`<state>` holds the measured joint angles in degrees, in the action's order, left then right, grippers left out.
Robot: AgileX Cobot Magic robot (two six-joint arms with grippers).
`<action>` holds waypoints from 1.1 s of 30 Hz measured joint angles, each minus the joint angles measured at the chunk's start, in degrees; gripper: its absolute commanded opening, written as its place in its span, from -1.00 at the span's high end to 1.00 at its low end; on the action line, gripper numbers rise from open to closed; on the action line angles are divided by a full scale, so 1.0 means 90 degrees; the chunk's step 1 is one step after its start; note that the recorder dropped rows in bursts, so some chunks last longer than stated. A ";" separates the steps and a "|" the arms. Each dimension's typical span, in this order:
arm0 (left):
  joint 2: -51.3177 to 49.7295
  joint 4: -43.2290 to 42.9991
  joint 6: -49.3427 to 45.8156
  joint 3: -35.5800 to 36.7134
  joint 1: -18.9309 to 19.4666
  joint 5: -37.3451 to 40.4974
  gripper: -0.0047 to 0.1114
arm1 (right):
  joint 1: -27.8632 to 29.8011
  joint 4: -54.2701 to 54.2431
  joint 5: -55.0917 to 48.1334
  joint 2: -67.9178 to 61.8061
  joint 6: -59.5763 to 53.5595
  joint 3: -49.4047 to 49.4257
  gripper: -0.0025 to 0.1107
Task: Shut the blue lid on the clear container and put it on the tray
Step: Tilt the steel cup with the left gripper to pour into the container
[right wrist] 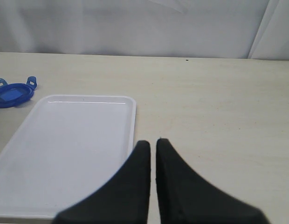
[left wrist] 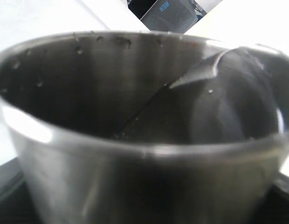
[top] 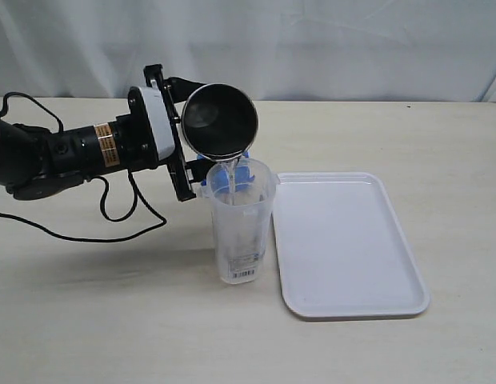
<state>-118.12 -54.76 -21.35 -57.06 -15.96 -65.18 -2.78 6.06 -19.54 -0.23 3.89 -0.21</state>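
Note:
The clear container (top: pixel 240 232) stands upright on the table, just left of the white tray (top: pixel 352 248). My left gripper (top: pixel 204 126) is shut on a grey steel cup (top: pixel 220 120), tilted over the container's mouth. A thin stream of water (top: pixel 230 172) runs from the cup into the container. The cup's inside (left wrist: pixel 135 93) fills the left wrist view. The blue lid (right wrist: pixel 13 93) lies flat on the table behind the container; part of the lid (top: pixel 246 170) shows past the container's rim. My right gripper (right wrist: pixel 153 142) is shut on nothing, hovering to the right of the tray (right wrist: pixel 65 149).
A black cable (top: pixel 112 216) loops on the table under the left arm. A white curtain (top: pixel 312 40) closes off the back. The beige table (top: pixel 440 144) stretches right of the tray.

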 measured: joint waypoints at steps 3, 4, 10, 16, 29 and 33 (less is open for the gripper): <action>0.0000 0.0082 -0.0089 0.0000 0.0000 0.0000 0.92 | 0.0000 0.0000 0.0000 0.0000 0.0000 0.0000 0.88; 0.0000 0.0094 -0.0108 0.0000 0.0000 0.0000 0.92 | 0.0000 0.0000 0.0000 0.0000 0.0000 0.0000 0.88; 0.0000 0.0107 -0.0202 0.0000 0.0000 0.0000 0.92 | 0.0000 0.0000 0.0000 0.0000 0.0000 0.0000 0.88; 0.0000 0.0107 -0.0231 0.0000 0.0000 0.0000 0.92 | 0.0000 0.0000 0.0000 0.0000 0.0000 0.0000 0.88; 0.0000 0.0107 -0.0701 0.0000 0.0000 0.0000 0.92 | 0.0000 0.0000 0.0000 0.0000 0.0000 0.0000 0.88; 0.0000 0.0107 -0.0884 0.0000 0.0000 0.0000 0.92 | 0.0000 0.0000 0.0000 0.0000 0.0000 0.0000 0.88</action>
<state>-118.12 -53.80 -29.31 -57.06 -15.96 -65.18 -2.78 6.06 -19.54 -0.23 3.89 -0.21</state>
